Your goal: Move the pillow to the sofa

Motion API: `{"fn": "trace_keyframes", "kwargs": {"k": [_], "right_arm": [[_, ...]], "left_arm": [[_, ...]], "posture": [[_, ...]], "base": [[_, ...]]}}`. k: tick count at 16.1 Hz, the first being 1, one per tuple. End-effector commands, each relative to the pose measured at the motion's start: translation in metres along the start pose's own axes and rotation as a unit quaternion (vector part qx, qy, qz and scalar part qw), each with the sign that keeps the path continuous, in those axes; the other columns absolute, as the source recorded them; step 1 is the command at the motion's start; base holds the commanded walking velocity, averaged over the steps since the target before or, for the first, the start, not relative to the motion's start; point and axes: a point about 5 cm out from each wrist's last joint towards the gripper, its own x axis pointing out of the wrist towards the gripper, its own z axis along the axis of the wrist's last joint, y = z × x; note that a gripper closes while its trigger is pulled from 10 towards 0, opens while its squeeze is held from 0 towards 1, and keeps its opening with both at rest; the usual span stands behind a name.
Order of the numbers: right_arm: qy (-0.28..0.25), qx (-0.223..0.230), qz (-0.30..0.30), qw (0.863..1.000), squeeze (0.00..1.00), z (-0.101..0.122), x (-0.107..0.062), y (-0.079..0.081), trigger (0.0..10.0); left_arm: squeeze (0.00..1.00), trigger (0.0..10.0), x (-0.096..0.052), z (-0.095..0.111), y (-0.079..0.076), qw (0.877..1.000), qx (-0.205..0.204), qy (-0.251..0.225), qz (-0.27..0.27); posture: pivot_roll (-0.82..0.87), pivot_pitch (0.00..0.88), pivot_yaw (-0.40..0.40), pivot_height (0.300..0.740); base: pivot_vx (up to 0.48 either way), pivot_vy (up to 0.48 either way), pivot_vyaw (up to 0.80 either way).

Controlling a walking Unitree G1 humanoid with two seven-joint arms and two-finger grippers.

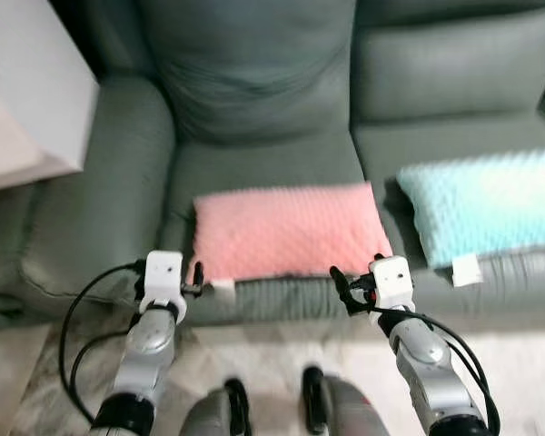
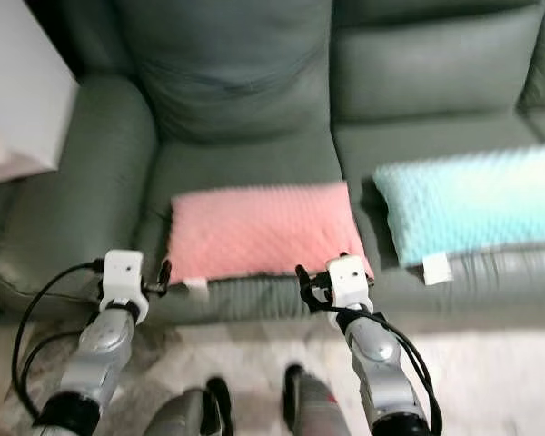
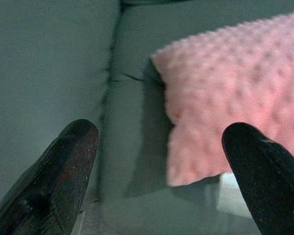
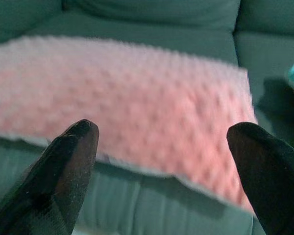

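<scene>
Two grippers, left gripper (image 1: 196,278) and right gripper (image 1: 343,289), hang with jaws apart just before the pink pillow (image 1: 286,229), which seems to lie flat on the sofa (image 1: 254,82), so probably nothing is left.

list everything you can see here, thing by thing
sofa: 1, grey-green, across the scene ahead of the robot
pink pillow: 1, pink, lying flat on the left seat cushion near the front edge
blue pillow: 1, light blue, flat on the right seat cushion
white box: 1, white, beside the sofa's left armrest
floor: 1, pale marble-patterned, bare before the sofa
left gripper: 1, black fingers open, by the pink pillow's left front corner
right gripper: 1, black fingers open, by its right front corner
</scene>
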Motion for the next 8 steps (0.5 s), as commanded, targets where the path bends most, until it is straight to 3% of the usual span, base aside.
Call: {"fn": "trace_keyframes", "kwargs": {"k": [1, 4, 6, 8], "right_arm": [[0.018, -0.005, -0.007, 1.000, 0.00, -0.009, 0.000, 0.007, 10.0], [0.046, -0.024, -0.014, 0.999, 0.00, -0.021, 0.005, 0.005, 10.0], [0.084, -0.038, -0.037, 0.995, 0.00, -0.033, 0.005, -0.008, 10.0], [0.108, -0.043, -0.051, 0.992, 0.00, -0.043, 0.002, -0.017, 10.0]], "left_arm": [[0.00, 10.0, -0.006, -0.020, 0.011, 0.999, 0.016, 0.035, 0.017], [0.00, 10.0, -0.006, -0.035, 0.026, 0.996, 0.029, 0.068, 0.045], [0.00, 10.0, -0.013, -0.055, 0.046, 0.989, 0.046, 0.120, 0.072], [0.00, 10.0, -0.020, -0.070, 0.056, 0.982, 0.031, 0.163, 0.092]], "posture": [[-0.12, 0.023, 0.057, 0.740], [-0.12, 0.000, 0.048, 0.740], [-0.12, 0.000, 0.041, 0.740], [-0.13, 0.000, 0.033, 0.740]], "base": [[0.000, 0.000, 0.00], [0.000, 0.000, 0.00], [0.000, 0.000, 0.00], [0.000, 0.000, 0.00]]}}
